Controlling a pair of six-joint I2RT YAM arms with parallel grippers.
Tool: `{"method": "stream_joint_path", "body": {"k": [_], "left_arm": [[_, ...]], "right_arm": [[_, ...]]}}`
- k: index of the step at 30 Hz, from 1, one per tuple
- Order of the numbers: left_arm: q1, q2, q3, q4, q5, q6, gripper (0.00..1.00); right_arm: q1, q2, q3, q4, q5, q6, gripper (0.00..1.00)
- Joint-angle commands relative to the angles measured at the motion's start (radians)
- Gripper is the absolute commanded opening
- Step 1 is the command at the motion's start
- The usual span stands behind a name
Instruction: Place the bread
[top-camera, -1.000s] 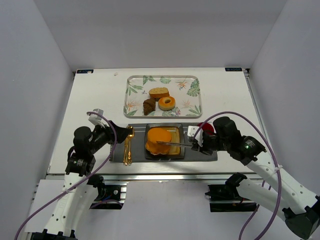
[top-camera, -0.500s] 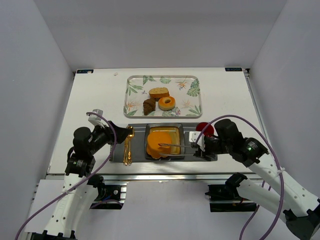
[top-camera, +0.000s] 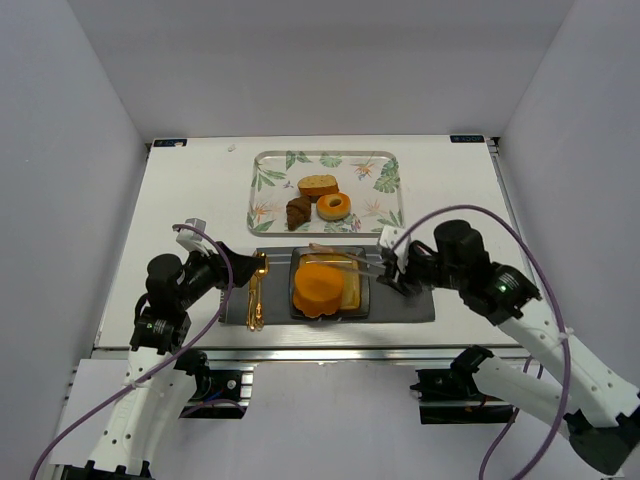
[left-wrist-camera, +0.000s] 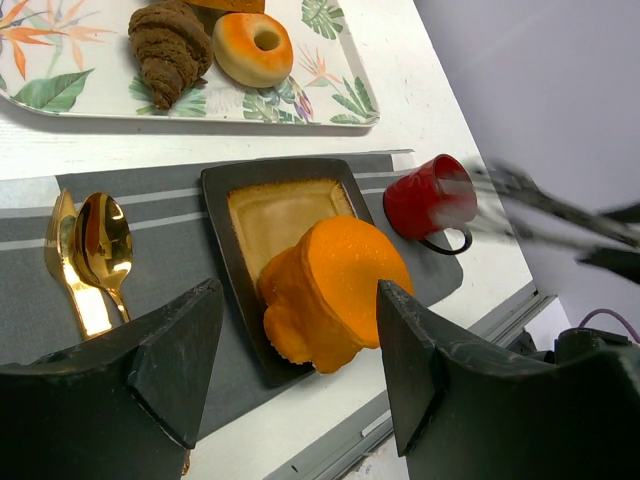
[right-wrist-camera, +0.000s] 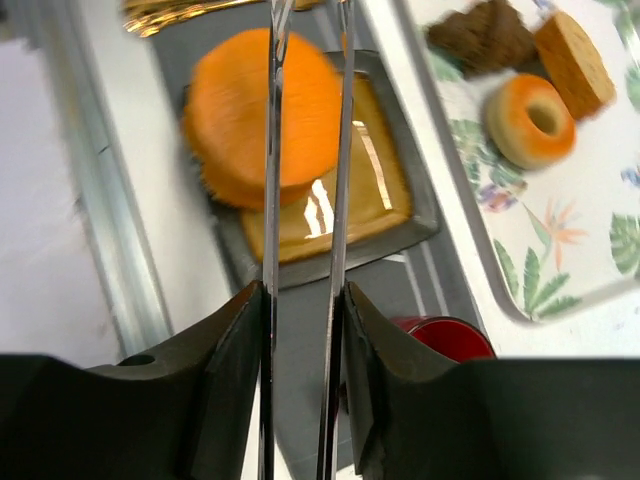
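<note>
A round orange bread (top-camera: 318, 288) sits on the dark square plate (top-camera: 362, 262), over its near left part, also in the left wrist view as the bread (left-wrist-camera: 335, 285). My right gripper (top-camera: 392, 268) is shut on a pair of metal tongs (top-camera: 345, 258). Their tips hang above the plate's far edge, apart from the bread. In the right wrist view the tongs (right-wrist-camera: 272, 150) run out from the gripper (right-wrist-camera: 303, 300) over the bread (right-wrist-camera: 255, 110), with nothing between the tips. My left gripper (top-camera: 222, 268) stands open over the mat's left end, empty.
A leaf-print tray (top-camera: 270, 165) at the back holds a bread slice (top-camera: 318, 186), a croissant (top-camera: 298, 211) and a donut (top-camera: 333, 206). A gold spoon and knife (top-camera: 256, 290) lie on the grey mat (top-camera: 400, 310). A red mug (right-wrist-camera: 450, 337) stands right of the plate.
The tongs let go of the orange bread and rose away toward the plate's far edge. The bread settled on the plate's near left. The left arm stayed put.
</note>
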Motion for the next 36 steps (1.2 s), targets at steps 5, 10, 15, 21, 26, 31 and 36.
{"method": "stream_joint_path", "body": {"k": [5, 10, 15, 21, 26, 31, 36], "left_arm": [[-0.003, -0.006, 0.046, -0.023, -0.004, 0.011, 0.72], [-0.004, -0.031, 0.041, -0.028, -0.013, 0.003, 0.72], [-0.003, -0.045, 0.029, -0.026, -0.016, -0.009, 0.72], [-0.004, -0.042, 0.032, -0.041, -0.018, -0.004, 0.72], [-0.003, -0.036, 0.028, -0.035, -0.013, -0.009, 0.72], [-0.004, -0.023, 0.035, -0.040, -0.013, -0.003, 0.72], [-0.004, -0.011, 0.040, -0.035, -0.013, 0.000, 0.72]], "right_arm": [[-0.233, 0.328, 0.154, 0.254, 0.089, 0.279, 0.37], [-0.410, 0.619, 0.359, 0.196, 0.012, 0.360, 0.34], [-0.433, 0.830, 0.514, 0.159, -0.032, 0.363, 0.40], [-0.436, 0.917, 0.531, 0.171, -0.062, 0.386, 0.47], [-0.444, 0.959, 0.539, 0.173, -0.077, 0.379, 0.52], [-0.444, 0.996, 0.547, 0.173, -0.089, 0.388, 0.52], [-0.445, 1.020, 0.550, 0.164, -0.088, 0.388, 0.47]]}}
